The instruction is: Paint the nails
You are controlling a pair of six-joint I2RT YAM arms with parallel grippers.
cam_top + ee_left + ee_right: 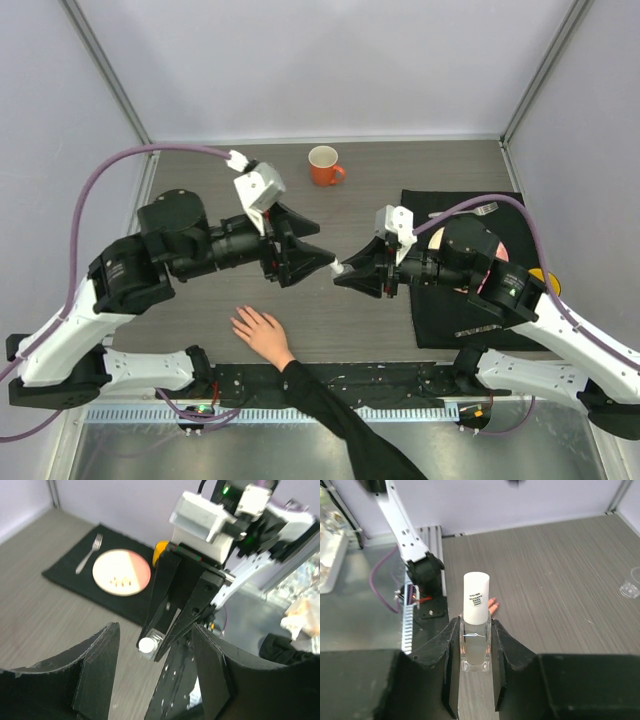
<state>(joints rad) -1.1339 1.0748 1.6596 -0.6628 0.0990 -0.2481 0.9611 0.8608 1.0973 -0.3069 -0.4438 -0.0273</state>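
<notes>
- While the human hand (262, 335) lies palm down on the desk (200, 180) with its fingers spread, its nails (238, 322) point away from the arm bases; they are too small to tell apart.
- A black sleeve (340, 415) runs from the hand's wrist toward the near edge.
- The right tool (475, 645) is clenched on a small clear bottle (475, 652) with a white cap (475, 597), held in the air beyond the hand and to its right.
- In the right wrist view the hand's fingertips (493, 605) show just beside the cap, down on the desk.
- The left tool (325, 247) is released, its two fingers (97, 672) spread wide and holding nothing; it hovers beyond the hand, its opening facing the cap.
- The cap sits near the gap between those fingers, not touching them.
- An orange mug (323, 165) stands upright well beyond the hand.
- A black mat (440, 320) lies to the right of the hand, carrying a plate (121, 572) and a fork (90, 554).
</notes>
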